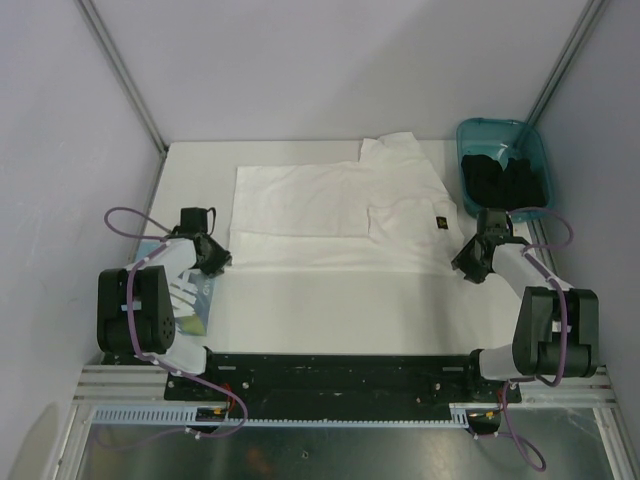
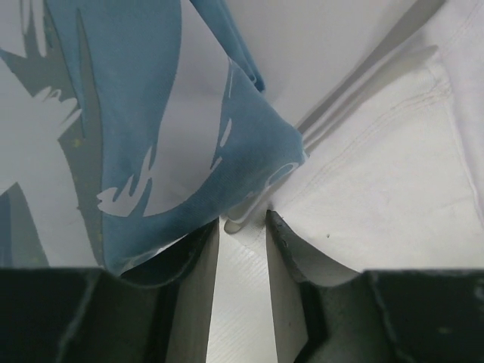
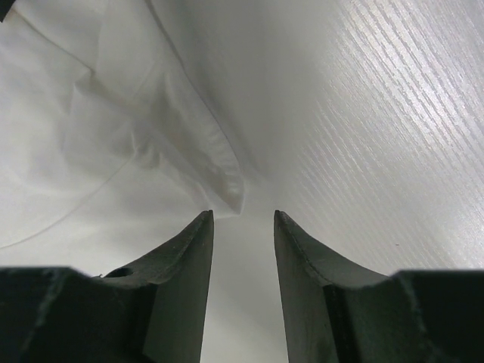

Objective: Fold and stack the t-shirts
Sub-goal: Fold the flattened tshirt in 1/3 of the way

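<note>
A white t-shirt (image 1: 335, 215) with a small black label lies spread and partly folded across the middle of the table. My left gripper (image 1: 215, 258) sits low at its near left corner, jaws open, bare table between the fingers (image 2: 198, 272); the shirt's hem (image 2: 378, 174) lies just ahead of the tips. A second t-shirt with a light-blue graphic (image 2: 151, 136) (image 1: 190, 300) lies beside it, partly under the left arm. My right gripper (image 1: 468, 265) is at the near right corner, open, with the shirt's corner (image 3: 219, 181) just beyond its tips (image 3: 242, 214) and nothing between them.
A teal plastic bin (image 1: 470, 135) holding dark cloth stands at the back right, close behind the right arm. White walls with metal posts close in the table on three sides. The arm bases sit on the black rail at the near edge.
</note>
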`<state>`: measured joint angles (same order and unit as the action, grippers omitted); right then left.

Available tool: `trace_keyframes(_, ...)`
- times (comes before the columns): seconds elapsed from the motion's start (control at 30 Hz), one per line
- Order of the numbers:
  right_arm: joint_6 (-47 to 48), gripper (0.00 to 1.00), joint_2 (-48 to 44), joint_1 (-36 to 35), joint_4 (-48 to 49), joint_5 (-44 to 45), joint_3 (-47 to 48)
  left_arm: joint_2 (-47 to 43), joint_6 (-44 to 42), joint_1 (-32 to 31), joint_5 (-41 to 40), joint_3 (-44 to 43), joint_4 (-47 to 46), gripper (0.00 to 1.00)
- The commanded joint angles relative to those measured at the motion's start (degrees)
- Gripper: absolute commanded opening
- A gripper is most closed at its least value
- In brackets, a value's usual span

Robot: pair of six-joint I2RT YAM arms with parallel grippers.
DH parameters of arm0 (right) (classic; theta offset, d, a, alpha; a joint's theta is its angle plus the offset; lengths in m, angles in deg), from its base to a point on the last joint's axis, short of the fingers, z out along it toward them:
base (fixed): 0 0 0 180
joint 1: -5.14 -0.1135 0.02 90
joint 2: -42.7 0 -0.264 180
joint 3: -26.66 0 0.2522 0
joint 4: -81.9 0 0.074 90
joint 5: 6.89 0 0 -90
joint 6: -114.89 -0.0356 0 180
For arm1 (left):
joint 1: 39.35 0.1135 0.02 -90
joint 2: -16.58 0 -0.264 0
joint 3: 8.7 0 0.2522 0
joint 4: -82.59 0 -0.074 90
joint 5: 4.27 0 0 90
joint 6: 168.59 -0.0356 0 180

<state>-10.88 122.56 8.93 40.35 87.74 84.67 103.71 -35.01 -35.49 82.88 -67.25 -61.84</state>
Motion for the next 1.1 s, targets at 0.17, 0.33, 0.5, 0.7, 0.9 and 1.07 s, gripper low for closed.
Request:
trace_keyframes(0.17,1.3,0.44,2.27,0.25,1.93,0.8,-0.39,0.93,-0.72,-0.08,-4.07,-0.46,-0.16,0.3)
trace_keyframes(0.33,1.24,0.46,3.62,0.08,3.16,0.94,-0.46,1.5,-1.06,-0.05,-3.85,-0.76,-0.15,0.27)
trace_keyframes(0.5,0.48,0.41,5.5,-0.9,5.18,0.9,-0.48,2.09,-1.28,-0.17,-3.58,-1.13,-0.16,0.22)
trace_keyframes(0.7,-1.16,0.16,7.86,-1.74,6.96,0.87,-0.4,2.77,-1.47,-0.17,-3.16,-1.77,-0.11,0.13)
trace_keyframes(0.9,-2.79,0.0,7.29,-1.66,5.42,1.23,-0.44,1.9,-1.44,-0.17,-2.26,-1.85,0.22,0.0)
trace_keyframes(1.07,-3.76,0.0,2.85,0.42,-0.8,1.78,-0.48,-1.48,-0.21,-0.21,-4.14,0.05,2.89,0.0)
